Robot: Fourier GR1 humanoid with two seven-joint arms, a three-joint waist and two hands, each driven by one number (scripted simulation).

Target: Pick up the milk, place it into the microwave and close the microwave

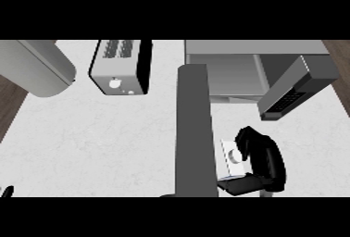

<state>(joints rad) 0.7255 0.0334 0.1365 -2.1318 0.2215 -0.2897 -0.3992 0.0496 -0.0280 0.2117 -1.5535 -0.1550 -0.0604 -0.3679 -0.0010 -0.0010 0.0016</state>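
1. One black right hand [263, 159] is showing at the lower right of the head view, its fingers and thumb curling round a small white milk carton [231, 155] with a round grey cap.
2. Much of the carton is being hidden by that hand; only its left side and cap are peeking out, over the white marbled counter [103, 139], below the microwave.
3. Whether the carton is resting on the counter or being lifted, I cannot tell.
4. Standing at the top right is a grey box-shaped microwave [226, 69], its cavity lying open and its door swinging out toward the front at its left side.
5. Running up the middle, just left of the carton, is a long grey bar [193, 129], reaching from the lower edge to beside the microwave.
6. Sitting at the top, left of the microwave, is a silver slotted toaster [120, 67] with a black side.
7. Only a black sliver of the left hand [7, 191] is showing at the lower left edge, so I cannot tell how it is posed.
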